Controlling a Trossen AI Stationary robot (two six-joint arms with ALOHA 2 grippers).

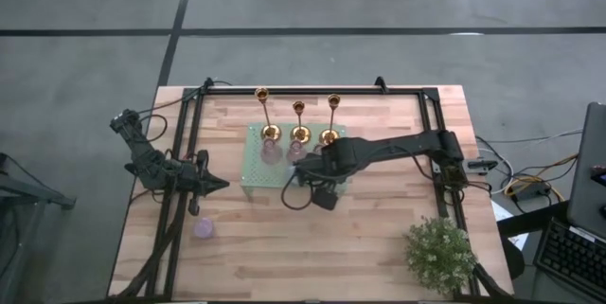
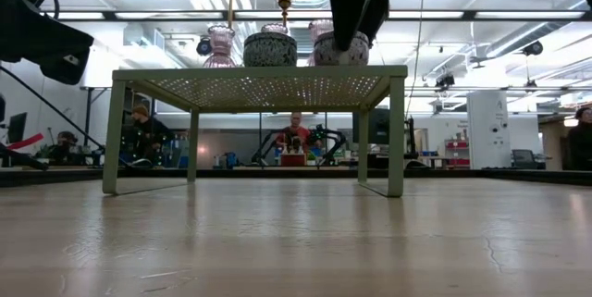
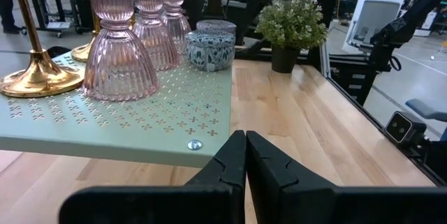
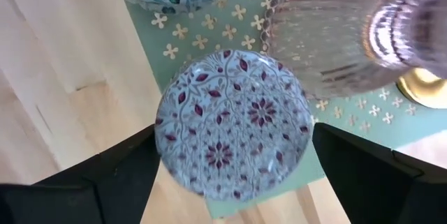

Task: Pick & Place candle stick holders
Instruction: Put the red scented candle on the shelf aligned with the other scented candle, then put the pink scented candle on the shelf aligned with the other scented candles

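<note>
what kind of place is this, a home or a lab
Most likely a robotics lab or workshop: an open hall behind the wooden table, people at workstations, another robot arm, and ceiling strip lights.

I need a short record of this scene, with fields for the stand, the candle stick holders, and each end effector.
stand: pale green perforated stand on the wooden table
candle stick holders: three gold candle stick holders upright in a row along the stand's far edge
right end effector: right end effector open, fingers on either side of a round patterned tin on the stand
left end effector: left end effector shut, holding nothing, beside the stand
</note>
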